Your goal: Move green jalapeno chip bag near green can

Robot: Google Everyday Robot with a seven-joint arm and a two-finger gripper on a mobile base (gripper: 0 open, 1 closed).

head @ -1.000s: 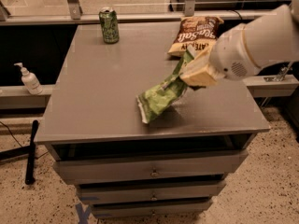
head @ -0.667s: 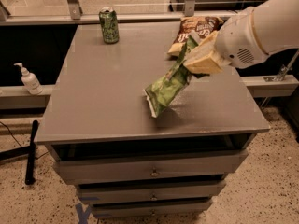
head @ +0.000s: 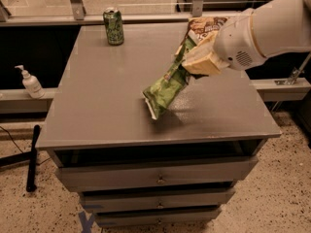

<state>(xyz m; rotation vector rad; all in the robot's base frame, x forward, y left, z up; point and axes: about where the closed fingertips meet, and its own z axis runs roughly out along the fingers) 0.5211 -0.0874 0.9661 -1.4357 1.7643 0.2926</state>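
The green jalapeno chip bag point(head: 166, 89) hangs tilted above the grey table top, its white end lowest and close to the surface. My gripper point(head: 193, 58) is shut on the bag's upper end, at the right of the table. The green can point(head: 113, 26) stands upright at the table's far left corner, well apart from the bag.
A brown and tan chip bag point(head: 206, 27) lies at the far right, partly behind my arm point(head: 272, 28). The grey table point(head: 107, 101) has drawers below its front edge. A white pump bottle point(head: 31, 83) stands on a ledge to the left. A window rail runs behind.
The gripper has lifted the green bag higher and carried it a little away from the front edge; the bag now hangs more upright. The can has not moved.
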